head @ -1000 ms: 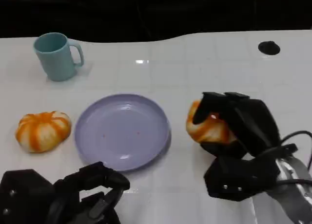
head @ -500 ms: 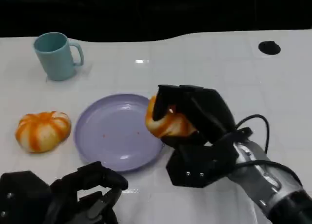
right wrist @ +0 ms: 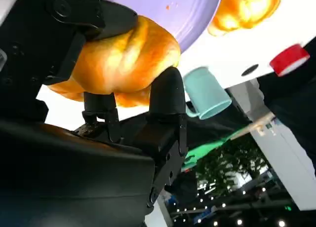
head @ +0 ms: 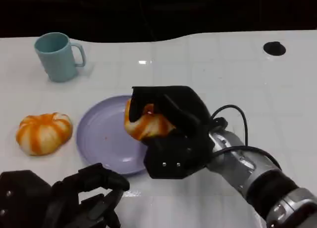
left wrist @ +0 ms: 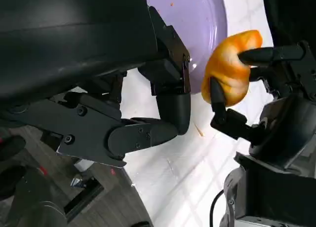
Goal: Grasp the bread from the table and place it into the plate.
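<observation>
From the head view, the right hand (head: 166, 124) grips a bread roll (head: 143, 125) with its fingers wrapped over the top, carrying it above the right-hand part of the lavender plate (head: 96, 134). A second bread roll (head: 43, 133) lies on the white table (head: 223, 69) just left of the plate, apart from it, and a teal mug (head: 58, 56) stands farther back on the left. The left hand (head: 74, 200) sits low at the near edge with its fingers loosely curled and nothing in them. The step in hand looks to be the carry to the plate, with the release not yet made.

From the left wrist view, the left hand's fingers (left wrist: 148, 133) reach out bare, holding nothing, over the table edge. Beyond them the roll (left wrist: 229, 69) is pinched between the right hand's black fingers (left wrist: 269, 54), beside the plate's rim (left wrist: 207, 19).

From the right wrist view, the roll (right wrist: 121, 59) is clamped between fingers (right wrist: 165, 96) on both sides, with the plate (right wrist: 168, 10) close behind it, the other roll (right wrist: 244, 7) past the plate's edge, and the mug (right wrist: 205, 94) beyond. The next move likely calls for lowering the roll toward the plate's middle, then spreading the fingers so it settles without rolling off.
</observation>
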### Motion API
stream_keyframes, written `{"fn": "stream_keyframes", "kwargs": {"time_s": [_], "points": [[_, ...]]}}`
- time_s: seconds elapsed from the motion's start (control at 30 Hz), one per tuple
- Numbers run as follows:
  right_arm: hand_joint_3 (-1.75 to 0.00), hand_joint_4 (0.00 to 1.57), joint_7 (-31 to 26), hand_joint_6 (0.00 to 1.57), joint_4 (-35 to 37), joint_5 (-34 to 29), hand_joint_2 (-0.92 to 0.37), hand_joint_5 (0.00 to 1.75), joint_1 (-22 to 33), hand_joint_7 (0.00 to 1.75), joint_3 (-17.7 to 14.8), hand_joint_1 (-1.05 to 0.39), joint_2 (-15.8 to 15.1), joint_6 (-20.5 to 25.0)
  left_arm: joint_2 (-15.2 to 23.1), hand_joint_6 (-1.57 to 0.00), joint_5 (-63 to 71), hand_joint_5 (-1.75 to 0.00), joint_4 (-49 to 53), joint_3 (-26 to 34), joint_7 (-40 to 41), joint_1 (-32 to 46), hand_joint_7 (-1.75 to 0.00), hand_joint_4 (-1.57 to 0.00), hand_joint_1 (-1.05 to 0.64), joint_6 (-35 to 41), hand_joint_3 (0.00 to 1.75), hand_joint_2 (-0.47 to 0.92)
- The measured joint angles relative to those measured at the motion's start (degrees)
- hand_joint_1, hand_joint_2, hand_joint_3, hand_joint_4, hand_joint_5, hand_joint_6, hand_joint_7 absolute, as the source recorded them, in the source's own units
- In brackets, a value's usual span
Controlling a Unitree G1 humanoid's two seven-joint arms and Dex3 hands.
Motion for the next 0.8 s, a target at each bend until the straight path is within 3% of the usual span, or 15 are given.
{"fn": "stream_keyframes", "kwargs": {"time_s": [0.07, 0.13, 0.2, 0.23, 0.33, 0.4, 0.5, 0.8], "points": [[-1.24, 0.85, -0.5, 0.80, 1.2, 0.0, -0.36, 1.74, -0.8, 1.38, 0.2, -0.17, 0.5, 0.1, -0.1, -0.57, 0.0, -1.75, 0.0, 0.0, 0.0, 0.1, -1.36, -0.64, -0.32, 0.0, 0.54, 0.91], [-1.05, 0.78, -0.7, 0.80, 2.2, 0.0, -0.44, 1.59, -1.5, 1.12, 0.3, -0.20, 1.0, 0.2, -0.3, -0.57, 0.0, -1.75, 0.0, 0.0, 0.1, 0.2, -1.35, -0.64, -0.33, 0.0, 0.54, 0.92], [-0.63, 0.67, -0.7, 0.75, 2.8, -0.1, -0.66, 1.11, -2.0, 0.73, 0.5, -0.26, 1.3, 0.8, -0.4, -0.57, 0.0, -1.75, 0.0, -0.1, 0.1, 0.4, -1.35, -0.64, -0.33, 0.0, 0.54, 0.92], [-0.47, 0.65, -0.4, 0.75, 2.9, -0.4, -0.74, 0.96, -2.3, 0.58, 0.8, -0.27, 1.4, 1.6, -0.4, -0.57, 0.1, -1.75, 0.0, -0.1, 0.1, 0.5, -1.35, -0.64, -0.33, -0.1, 0.54, 0.92], [-0.20, 0.42, 1.9, 0.59, 3.4, -1.7, -0.90, 0.51, -3.4, 0.19, 2.6, -0.36, 1.4, 4.1, -0.3, -0.58, 1.1, -1.75, 0.0, -0.7, 0.1, 0.7, -1.36, -0.65, -0.32, -1.3, 0.54, 0.92], [-0.21, 0.25, 3.7, 0.46, 3.7, -2.7, -0.92, 0.36, -3.8, 0.07, 3.8, -0.47, 1.2, 5.5, -0.3, -0.58, 1.2, -1.75, 0.0, -0.8, 0.1, 0.8, -1.36, -0.65, -0.32, -1.8, 0.54, 0.91], [-0.27, 0.06, 6.9, 0.30, 3.7, -3.7, -0.92, 0.28, -4.1, 0.01, 5.1, -0.60, 0.7, 7.0, -0.4, -0.59, 1.2, -1.75, 0.3, -0.9, 0.1, 0.8, -1.36, -0.64, -0.33, -2.2, 0.54, 0.91], [-0.34, 0.00, 15.6, 0.17, -1.5, -3.7, -0.92, 0.16, -3.9, 0.00, 5.5, -0.74, -0.3, 11.2, -0.4, -0.58, 1.4, -1.75, 0.4, -1.3, 0.1, 0.8, -1.35, -0.64, -0.33, -2.2, 0.54, 0.92]]}}
